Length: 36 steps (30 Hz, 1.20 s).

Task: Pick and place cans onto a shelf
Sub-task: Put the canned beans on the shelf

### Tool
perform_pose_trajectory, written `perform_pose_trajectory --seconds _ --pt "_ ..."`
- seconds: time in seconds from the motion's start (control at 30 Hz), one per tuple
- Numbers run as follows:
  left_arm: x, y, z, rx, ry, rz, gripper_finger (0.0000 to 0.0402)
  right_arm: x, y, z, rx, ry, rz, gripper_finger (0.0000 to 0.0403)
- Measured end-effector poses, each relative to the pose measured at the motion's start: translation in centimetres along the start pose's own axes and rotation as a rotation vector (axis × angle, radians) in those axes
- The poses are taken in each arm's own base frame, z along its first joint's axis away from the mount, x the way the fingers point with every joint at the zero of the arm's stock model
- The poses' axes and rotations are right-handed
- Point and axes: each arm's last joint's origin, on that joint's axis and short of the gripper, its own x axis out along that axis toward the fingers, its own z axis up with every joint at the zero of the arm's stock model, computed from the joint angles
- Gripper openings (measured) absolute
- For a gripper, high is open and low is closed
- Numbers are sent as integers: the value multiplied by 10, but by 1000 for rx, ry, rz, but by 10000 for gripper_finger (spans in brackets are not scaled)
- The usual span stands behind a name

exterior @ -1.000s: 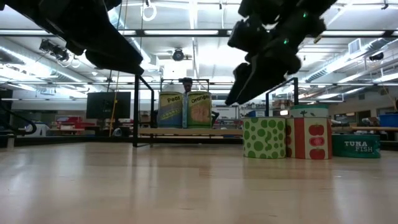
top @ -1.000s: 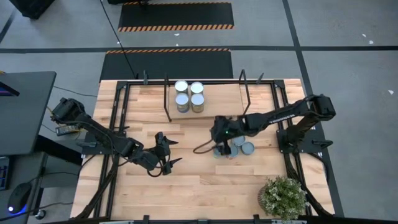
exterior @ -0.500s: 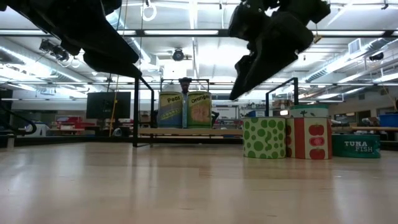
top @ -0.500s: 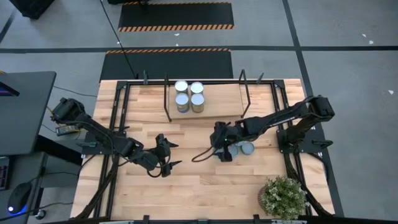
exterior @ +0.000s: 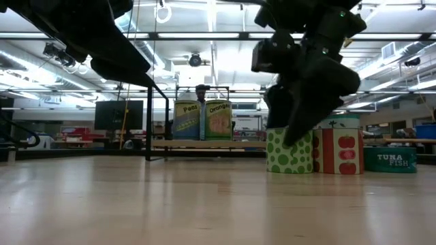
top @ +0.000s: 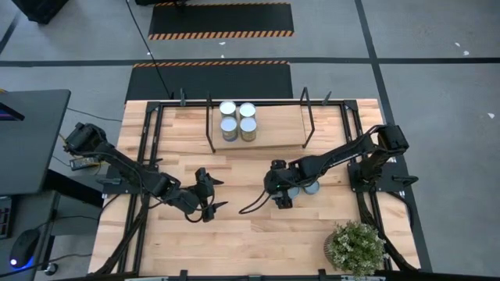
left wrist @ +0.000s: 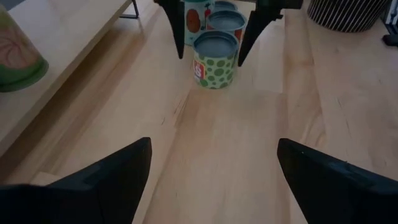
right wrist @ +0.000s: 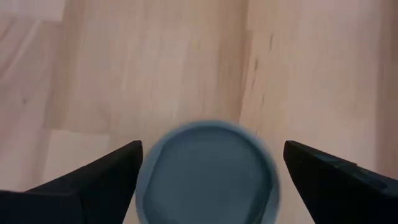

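Tabletop: green-dotted can (right wrist: 208,171) sits between open right jaws (seemingly untouched).

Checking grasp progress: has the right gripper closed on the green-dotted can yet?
No. The right gripper has its fingers spread wide on either side of the green-dotted can, not touching it.

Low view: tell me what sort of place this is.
Probably a robotics lab or workshop hall: long ceiling strip lights, cluttered shelving in the background, and the pale wooden table in front.

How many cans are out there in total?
8. Four cans stand in a square on the shelf. Four more cluster on the table beneath the open right gripper, whose arm partly hides them from above.
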Motion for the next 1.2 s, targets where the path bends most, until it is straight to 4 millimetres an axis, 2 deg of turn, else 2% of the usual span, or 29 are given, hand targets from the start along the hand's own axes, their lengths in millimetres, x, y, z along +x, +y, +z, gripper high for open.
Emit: perform_pose_trajectory --seconds 0.13,0.47,0.57,0.77,0.93,1.2 --pt "0 0 0 2 3 2 354 0 0 -1 0 11 -3 383" --pt "0 1 0 2 1 5 354 2 -14 2 8 8 -23 301" --pt "0 1 0 1 1 6 354 -7 -20 12 12 8 -32 295" --pt "0 1 0 -25 0 6 354 -38 -32 41 -47 17 -120 307" --pt "0 1 0 -24 2 6 354 -54 -63 50 -79 26 -175 308" --pt "0 1 0 -15 2 8 354 -57 -149 39 -2 -47 -215 308"
